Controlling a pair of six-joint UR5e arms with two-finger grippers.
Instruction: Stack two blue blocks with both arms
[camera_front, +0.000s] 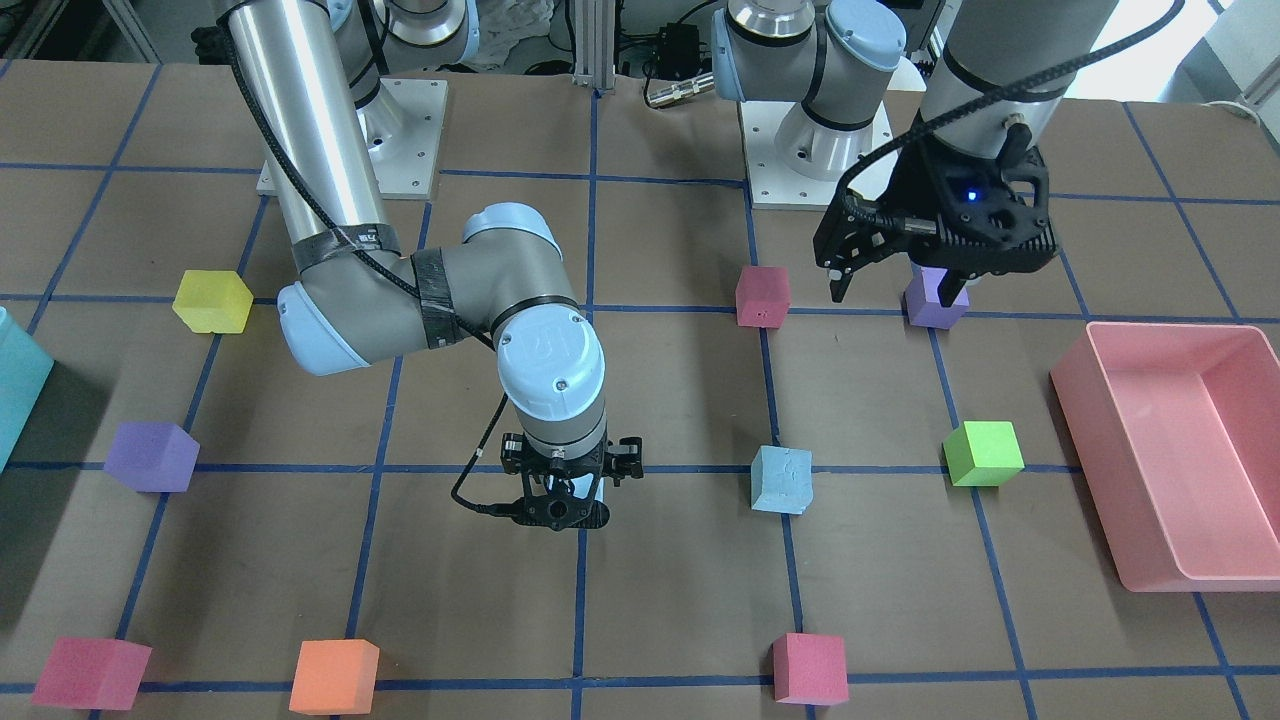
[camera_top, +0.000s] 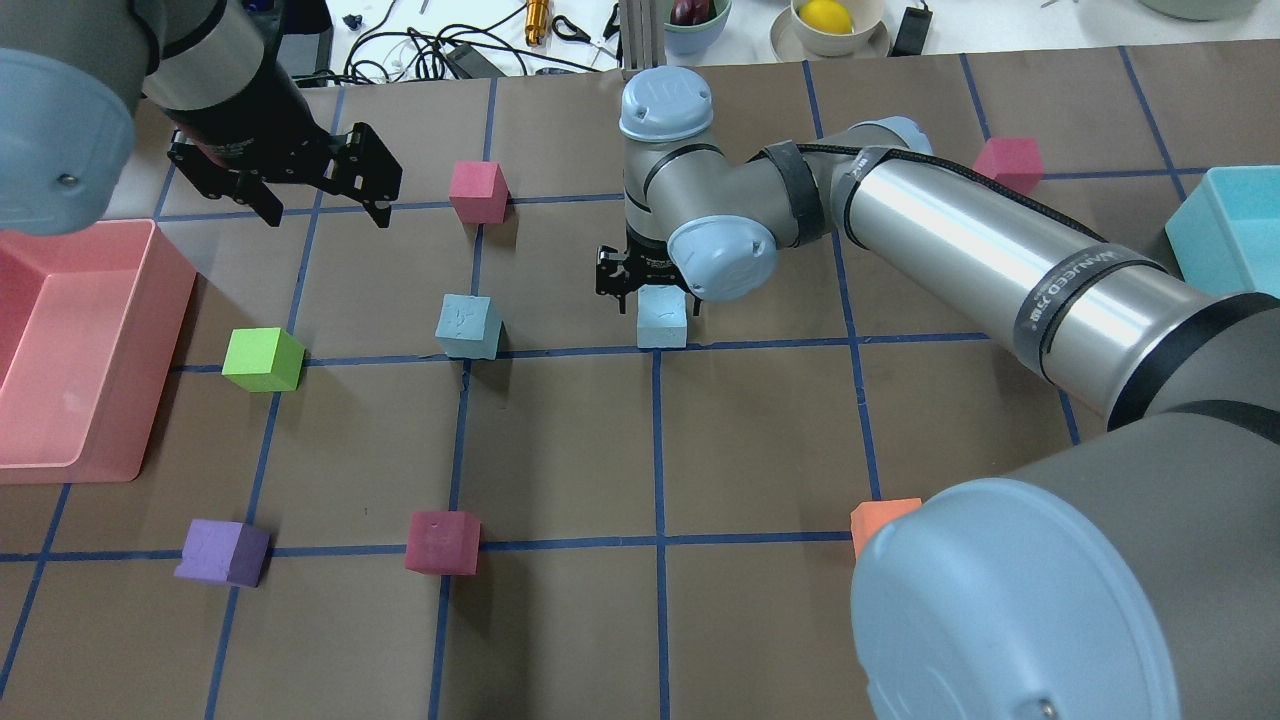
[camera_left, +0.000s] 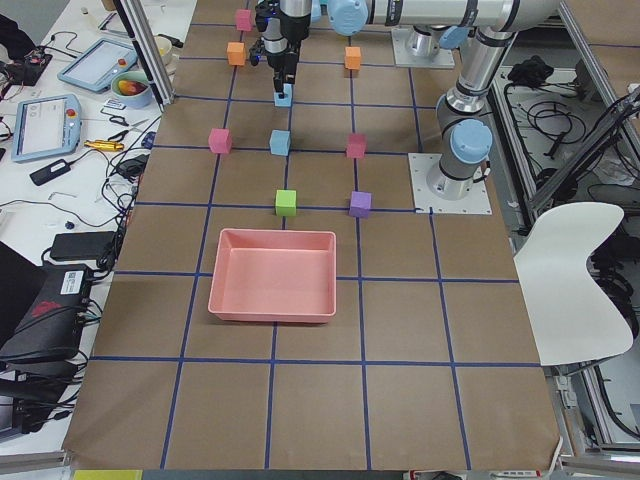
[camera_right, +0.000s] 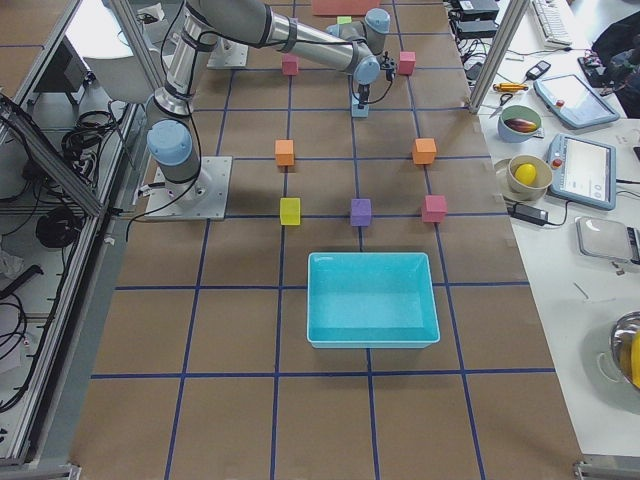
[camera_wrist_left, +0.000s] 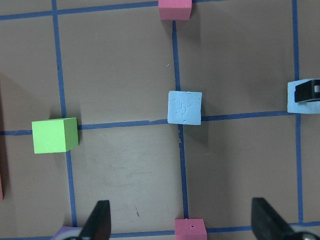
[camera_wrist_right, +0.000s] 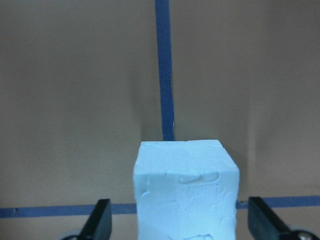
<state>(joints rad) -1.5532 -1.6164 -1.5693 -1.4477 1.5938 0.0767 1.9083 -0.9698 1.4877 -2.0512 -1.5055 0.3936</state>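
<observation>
- right arm (camera_top: 930, 230) is low over one blue block (camera_wrist_right: 186, 192) on the counter (camera_top: 760, 440); its jaws are wide, straddling the block, not touching
- we'd drop slightly, keep the block centred, close on flat faces; it looks like foam, so squeeze lightly
- second blue block (camera_top: 468, 326) is nearby at a tape crossing; likely our base
- left arm (camera_top: 220, 70) hangs high; jaws wide, empty

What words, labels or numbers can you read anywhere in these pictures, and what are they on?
"UR": faintly embossed on the blue wrist cap of the right arm.
White lettering on the black band around that arm's tube: too blurred to read.
Nothing else is readable.
</observation>
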